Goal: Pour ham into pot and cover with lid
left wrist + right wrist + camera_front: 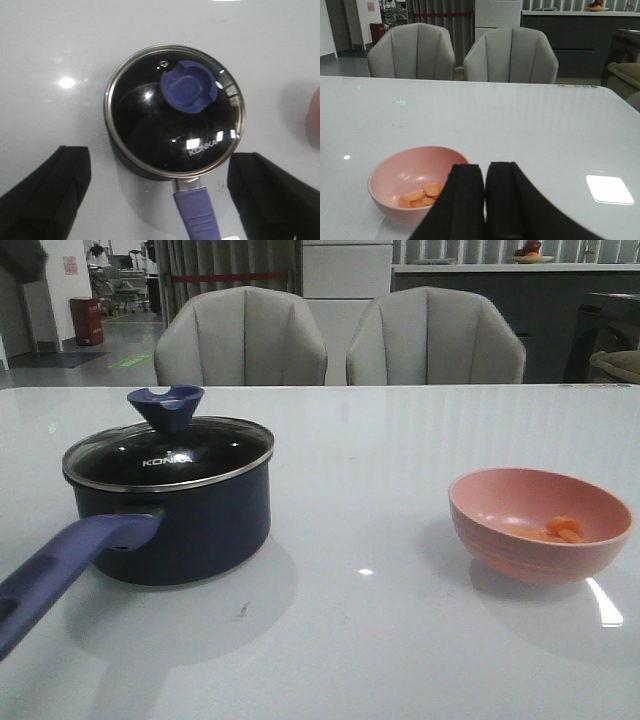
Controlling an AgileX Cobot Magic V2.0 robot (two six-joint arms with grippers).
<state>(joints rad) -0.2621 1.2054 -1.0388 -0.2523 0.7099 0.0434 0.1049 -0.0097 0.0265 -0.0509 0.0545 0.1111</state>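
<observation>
One pot [180, 525], one lid [170, 452]

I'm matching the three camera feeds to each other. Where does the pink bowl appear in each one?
Front view: round pink bowl at right, on the white table.
Left wrist view: possibly a pink sliver at the right edge.
Right wrist view: lower left.
Shared landmark: orange ham slices inside.

Left hand [160, 200] comes up in its wrist view as two broad black fingers [47, 195], matte, wedge-shaped, with flat faces and blunt, angled edges. The right hand [485, 172] looks the same: two black fingers [465, 200], smooth and slab-like, rounded at the tips and widening toward the camera. No cables, screws or markings can be made out.
</observation>
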